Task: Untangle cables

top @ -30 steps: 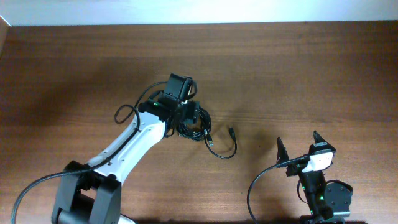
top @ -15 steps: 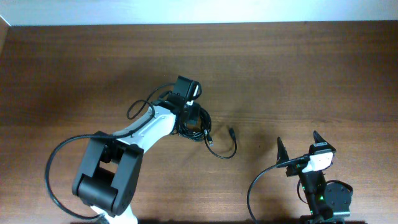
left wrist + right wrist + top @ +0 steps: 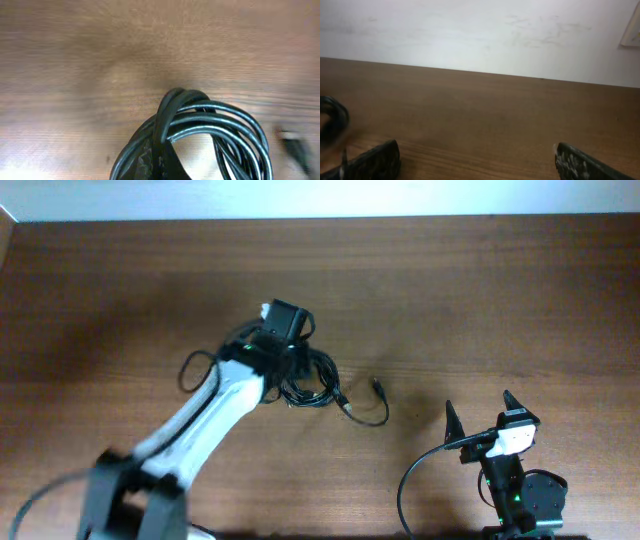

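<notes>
The cables point(image 3: 318, 380) lie as a bundle of black loops at the middle of the table. One loose strand point(image 3: 372, 418) curves out to the right and ends in a small plug point(image 3: 378, 387). My left gripper point(image 3: 297, 366) sits on the bundle's left side, shut on several strands. In the left wrist view the glossy loops point(image 3: 220, 122) rise out of the shut left gripper point(image 3: 162, 152). My right gripper point(image 3: 479, 414) stands open near the front right, apart from the cables, with only bare wood between its fingers point(image 3: 375, 162). A blurred bit of cable point(image 3: 332, 122) shows at the left edge of the right wrist view.
The wooden table point(image 3: 480, 290) runs to a pale wall point(image 3: 480, 35) at the back. The left arm's own thicker black wire point(image 3: 200, 365) loops out beside its wrist, and the right arm's wire point(image 3: 415, 480) curves by its base.
My left gripper has closed on the cable bundle. The left arm has shifted and shows blurred. The loose strand and its plug have slid slightly to the right. The right arm has not moved.
</notes>
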